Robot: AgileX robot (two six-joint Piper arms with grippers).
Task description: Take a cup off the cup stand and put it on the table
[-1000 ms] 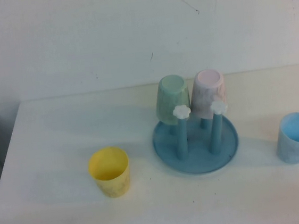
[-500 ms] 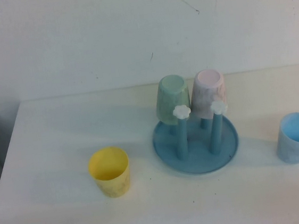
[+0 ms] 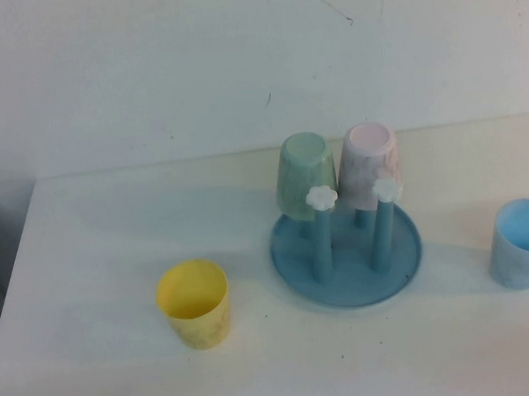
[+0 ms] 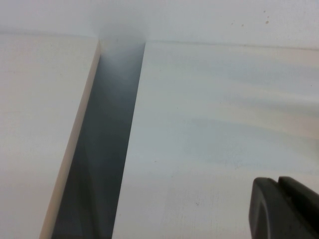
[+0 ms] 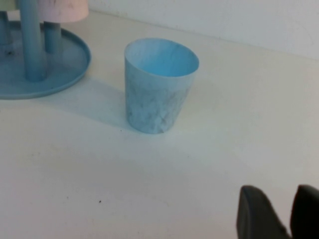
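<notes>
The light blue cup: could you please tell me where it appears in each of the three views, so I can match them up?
High view: the light blue cup stands upright on the table near the right edge, right of the cup stand; neither gripper shows.
Left wrist view: not in it; only bare table and the left gripper.
Right wrist view: centre, apart from the right gripper.
Shared landmark: the cup stand.

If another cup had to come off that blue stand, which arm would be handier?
Probably the right. The right gripper looks out at the cup stand and the cup close by, while the left gripper sits by the table edge, with no cups in its view.
</notes>
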